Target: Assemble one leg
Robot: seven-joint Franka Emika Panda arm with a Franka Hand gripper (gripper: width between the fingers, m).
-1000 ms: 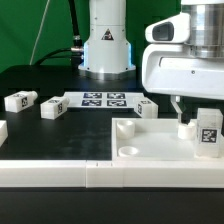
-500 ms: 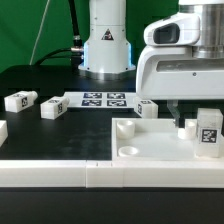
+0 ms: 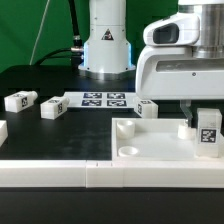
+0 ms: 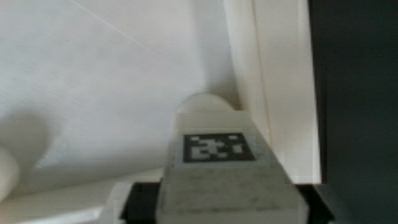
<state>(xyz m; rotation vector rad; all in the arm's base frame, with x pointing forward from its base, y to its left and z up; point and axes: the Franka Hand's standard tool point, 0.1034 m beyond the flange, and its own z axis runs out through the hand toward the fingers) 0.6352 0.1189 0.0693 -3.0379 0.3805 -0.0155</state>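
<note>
My gripper (image 3: 203, 118) is at the exterior view's right, shut on a leg (image 3: 208, 134). This is a small white post with a square tag, held upright over the right end of the large white panel (image 3: 150, 148). In the wrist view the leg (image 4: 217, 150) fills the gap between the two dark jaws of the gripper (image 4: 221, 203), with its far tip against the panel (image 4: 89, 80) near that panel's edge. Whether the leg's tip sits in a hole is hidden. Three more legs lie on the black table: two at the left (image 3: 20, 101) (image 3: 52, 108) and one behind the panel (image 3: 146, 108).
The marker board (image 3: 103, 99) lies in front of the robot base (image 3: 106, 50). A round hole (image 3: 129, 152) shows in the panel's near left corner. A white rail (image 3: 60, 175) runs along the front. A white part sits at the left edge (image 3: 2, 130).
The gripper and the held leg have shifted only slightly at the panel's right end. The loose legs have not moved.
</note>
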